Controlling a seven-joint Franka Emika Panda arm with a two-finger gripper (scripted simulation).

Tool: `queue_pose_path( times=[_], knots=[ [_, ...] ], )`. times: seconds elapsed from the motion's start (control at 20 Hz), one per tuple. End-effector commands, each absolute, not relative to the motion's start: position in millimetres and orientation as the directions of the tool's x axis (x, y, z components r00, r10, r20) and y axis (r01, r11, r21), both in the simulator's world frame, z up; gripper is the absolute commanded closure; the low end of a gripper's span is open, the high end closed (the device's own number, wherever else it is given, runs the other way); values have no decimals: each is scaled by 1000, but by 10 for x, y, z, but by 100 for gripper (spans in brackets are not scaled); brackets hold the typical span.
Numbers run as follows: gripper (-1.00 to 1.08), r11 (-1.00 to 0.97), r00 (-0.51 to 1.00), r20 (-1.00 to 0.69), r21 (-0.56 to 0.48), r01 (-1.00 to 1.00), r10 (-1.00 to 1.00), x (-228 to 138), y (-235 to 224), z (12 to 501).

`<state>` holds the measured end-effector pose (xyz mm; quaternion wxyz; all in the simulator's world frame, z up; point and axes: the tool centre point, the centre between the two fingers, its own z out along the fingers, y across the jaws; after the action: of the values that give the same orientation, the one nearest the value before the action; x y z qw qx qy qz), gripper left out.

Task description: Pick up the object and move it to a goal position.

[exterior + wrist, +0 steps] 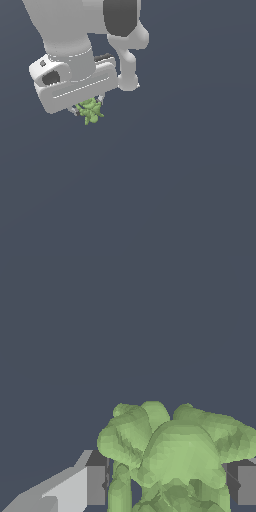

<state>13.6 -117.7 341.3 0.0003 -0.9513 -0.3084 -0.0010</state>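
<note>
A: Well, what is seen in the exterior view?

B: A white Franka arm (75, 35) is seen in the upper left of the frame, against a flat dark blue-grey ground (190, 190). Its broad white hand is tilted, and the gripper (88, 107) is pointed downward below it.

A: And where is the object found?

B: The object (90, 111), a small lumpy light-green thing with several knobbly bits sticking out, is seen directly under the white hand, in the upper left part of the exterior view. It is tucked between the fingers (100, 99), which are only just visible as thin grey tips on either side of it. It is narrower than the hand above it.

A: How are the fingers set?

B: They are clenched on the object. In the wrist view the green lump (180, 456) is shown large, filling the lower right of the frame, with one grey finger pad (95, 485) pressed at one side of it and another at the opposite side, at the frame's right edge. No gap is seen between pads and green surface.

A: Is the object resting on anything?

B: That cannot be told for certain. No shadow or contact mark is shown beneath it in the exterior view, and only the plain dark ground is seen behind it in the wrist view.
</note>
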Motion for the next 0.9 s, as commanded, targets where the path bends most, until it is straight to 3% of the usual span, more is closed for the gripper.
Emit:
queue_pose_path(
  times=[0.0,0.85],
  knots=[
    [108,-810,810,1,-1,587,587,180,-1264,3598],
    [108,-810,810,0,0,587,587,363,-1555,4202]
  ],
)
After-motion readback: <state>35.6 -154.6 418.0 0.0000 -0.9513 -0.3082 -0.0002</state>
